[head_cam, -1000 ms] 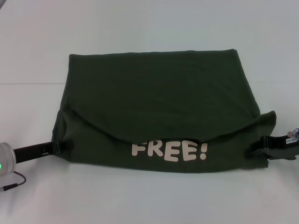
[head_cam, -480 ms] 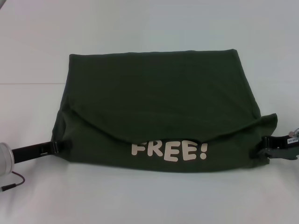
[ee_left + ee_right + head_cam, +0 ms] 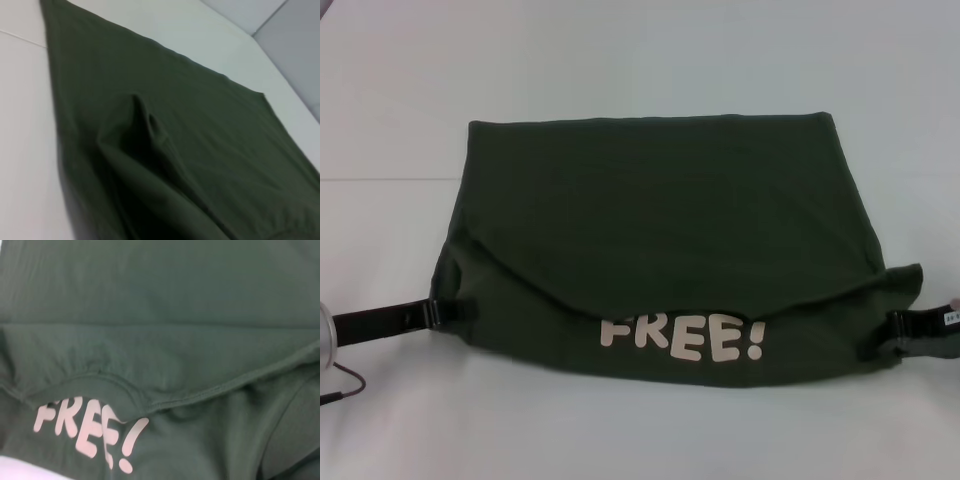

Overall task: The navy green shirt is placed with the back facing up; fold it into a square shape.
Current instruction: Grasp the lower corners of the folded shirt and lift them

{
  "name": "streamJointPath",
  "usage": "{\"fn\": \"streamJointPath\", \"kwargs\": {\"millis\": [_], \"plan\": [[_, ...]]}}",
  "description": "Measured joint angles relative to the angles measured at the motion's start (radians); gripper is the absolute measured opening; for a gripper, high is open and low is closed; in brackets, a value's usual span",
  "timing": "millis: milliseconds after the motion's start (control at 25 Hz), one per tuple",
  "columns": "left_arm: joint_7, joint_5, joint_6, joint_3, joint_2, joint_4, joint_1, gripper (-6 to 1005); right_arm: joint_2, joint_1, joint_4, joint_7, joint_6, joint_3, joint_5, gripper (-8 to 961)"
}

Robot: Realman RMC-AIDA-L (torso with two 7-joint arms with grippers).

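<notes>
Over by the left edge of the table (image 3: 390, 90), the left end effector (image 3: 455, 311) reaches in low and is pinched shut on the left corner of the navy green shirt (image 3: 660, 220), its dark fingers disappearing into the cloth at the hem. The left wrist view shows the fabric bunched into a raised ridge near that hold, with the rest running flat toward the table's far edge.

The shirt itself lies across the middle of the table as a wide, partly folded slab. A curved flap hangs over the near portion, and below it the pale lettering FREE! (image 3: 682, 338) shows along the side nearest the table's front edge. The far edge of the shirt is straight and tidy; the near edge sags and bows.

At the right edge of the table, the right end effector (image 3: 882, 338) is clamped on the shirt's right corner, where the cloth flares up into a small peak.

To my eye, the fold is midway: both corners are held and the near part has to be carried over. The risk is uneven travel. If one arm leads, the soft knit will skew and the fold line will run crooked. A thin pinch could also slip, dropping one corner, and the loose flap may crumple under the layer.
</notes>
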Motion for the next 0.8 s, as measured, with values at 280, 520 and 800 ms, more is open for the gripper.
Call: {"fn": "streamJointPath", "kwargs": {"millis": [280, 520, 800], "plan": [[-0.085, 0.093, 0.159, 0.000, 0.036, 0.020, -0.001, 30, -0.005, -0.006, 0.000, -0.062, -0.127, -0.009, -0.007, 45], [-0.165, 0.187, 0.330, -0.056, 0.044, 0.123, 0.048, 30, 0.004, -0.023, 0.002, -0.123, -0.202, -0.016, -0.009, 46], [-0.179, 0.271, 0.452, -0.136, 0.065, 0.141, 0.068, 30, 0.012, -0.050, 0.012, -0.188, -0.277, -0.066, -0.010, 46]]}}
